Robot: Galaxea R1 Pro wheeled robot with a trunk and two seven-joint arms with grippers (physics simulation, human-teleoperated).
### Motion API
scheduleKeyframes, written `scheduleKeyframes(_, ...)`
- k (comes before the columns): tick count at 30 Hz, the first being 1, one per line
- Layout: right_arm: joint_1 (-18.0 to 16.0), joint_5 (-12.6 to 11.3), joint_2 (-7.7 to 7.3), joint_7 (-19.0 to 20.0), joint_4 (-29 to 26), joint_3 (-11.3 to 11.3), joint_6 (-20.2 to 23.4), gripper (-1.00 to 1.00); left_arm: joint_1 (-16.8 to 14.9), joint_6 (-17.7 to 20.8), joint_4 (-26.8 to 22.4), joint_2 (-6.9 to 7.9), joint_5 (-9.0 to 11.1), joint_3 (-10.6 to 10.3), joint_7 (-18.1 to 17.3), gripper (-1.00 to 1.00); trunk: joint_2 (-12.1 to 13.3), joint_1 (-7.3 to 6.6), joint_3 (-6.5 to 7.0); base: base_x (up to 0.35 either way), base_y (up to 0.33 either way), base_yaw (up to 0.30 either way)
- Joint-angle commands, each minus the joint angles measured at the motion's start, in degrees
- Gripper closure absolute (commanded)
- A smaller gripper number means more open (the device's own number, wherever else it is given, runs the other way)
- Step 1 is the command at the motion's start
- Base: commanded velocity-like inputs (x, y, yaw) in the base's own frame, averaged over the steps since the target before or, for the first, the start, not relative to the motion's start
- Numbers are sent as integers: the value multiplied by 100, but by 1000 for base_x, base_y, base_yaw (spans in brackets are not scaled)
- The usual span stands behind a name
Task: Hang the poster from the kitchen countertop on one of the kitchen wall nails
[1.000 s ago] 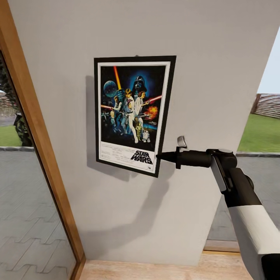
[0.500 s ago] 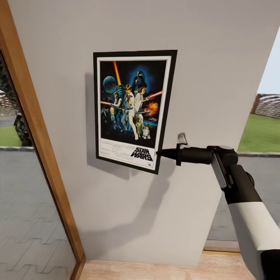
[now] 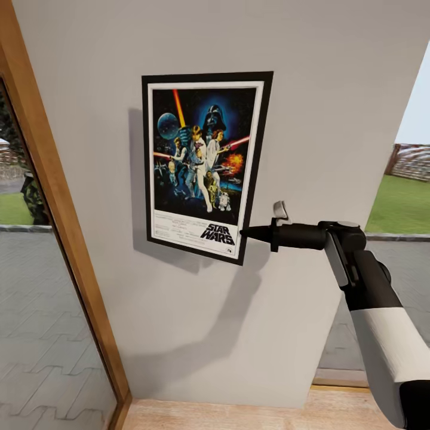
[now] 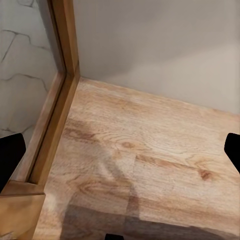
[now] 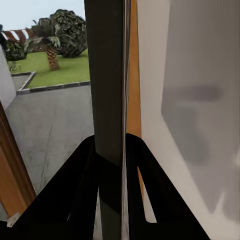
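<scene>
The Star Wars poster (image 3: 202, 164) is held a little off the light-grey wall (image 3: 334, 89), upright and tilted slightly. My right gripper (image 3: 243, 233) is shut on its lower right edge. In the right wrist view the poster (image 5: 109, 90) runs edge-on between the two black fingers (image 5: 82, 172) of that gripper (image 5: 112, 167). No wall nail shows; the spot above the poster's top edge is plain wall. The kitchen countertop is out of view. My left gripper (image 4: 120, 152) hangs open over the wooden floor (image 4: 145, 165), with nothing between its fingertips.
A wooden door frame (image 3: 57, 197) with glass stands left of the poster, with paving outside. To the right the wall ends at an opening onto a lawn (image 3: 400, 206). Wooden floor (image 3: 239, 417) runs along the wall's foot.
My right gripper has lifted the poster a little up the wall. A small nail that showed just above its top edge a second ago is now covered.
</scene>
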Motion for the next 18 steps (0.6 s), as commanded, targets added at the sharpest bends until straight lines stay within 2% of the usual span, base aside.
scheduleKeyframes(1,-2,-50,-5,-1,2,9,61,100,1,-10,-2,-2,-6,13,-31,-100,-3,2,-1,0,0,0)
scheduleKeyframes(15,-2,-50,-9,0,2,7,60,100,1,-13,-2,-2,-6,16,-31,-100,-3,2,-1,0,0,0)
scheduleKeyframes(18,-2,-52,-7,0,2,9,60,100,1,-11,-2,-2,-6,13,-32,-100,-3,2,-1,105,0,0)
